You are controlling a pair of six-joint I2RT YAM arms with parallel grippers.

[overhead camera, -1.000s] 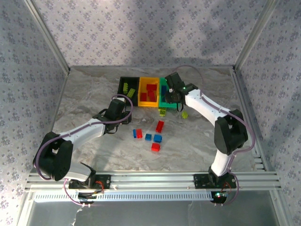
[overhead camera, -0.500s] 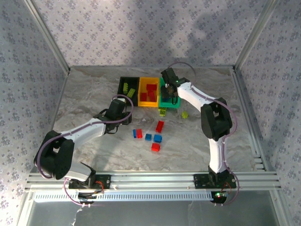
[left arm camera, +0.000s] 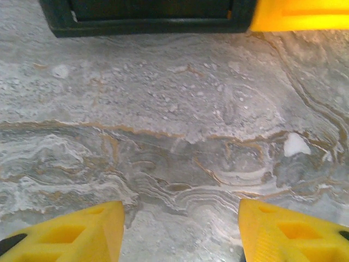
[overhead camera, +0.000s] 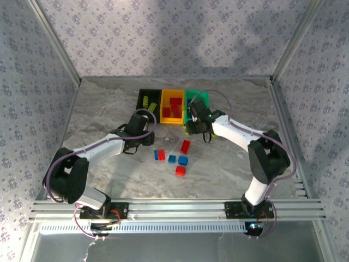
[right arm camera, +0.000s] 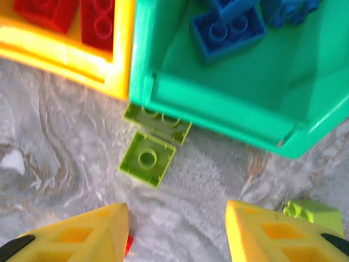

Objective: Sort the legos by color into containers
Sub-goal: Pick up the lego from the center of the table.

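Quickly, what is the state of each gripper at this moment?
Left gripper: open, holding nothing.
Right gripper: open, holding nothing, near a lime green lego.

Left arm stretches toward one o'clock, right arm toward eleven; left gripper and right gripper point down, yellow fingers spread apart.

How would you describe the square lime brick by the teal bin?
Find the teal bin, rightmost in its row. On the table at its near left corner lies the square brick, lime, showing one ring. The lime oblong brick behind it, against the bin, shows two.
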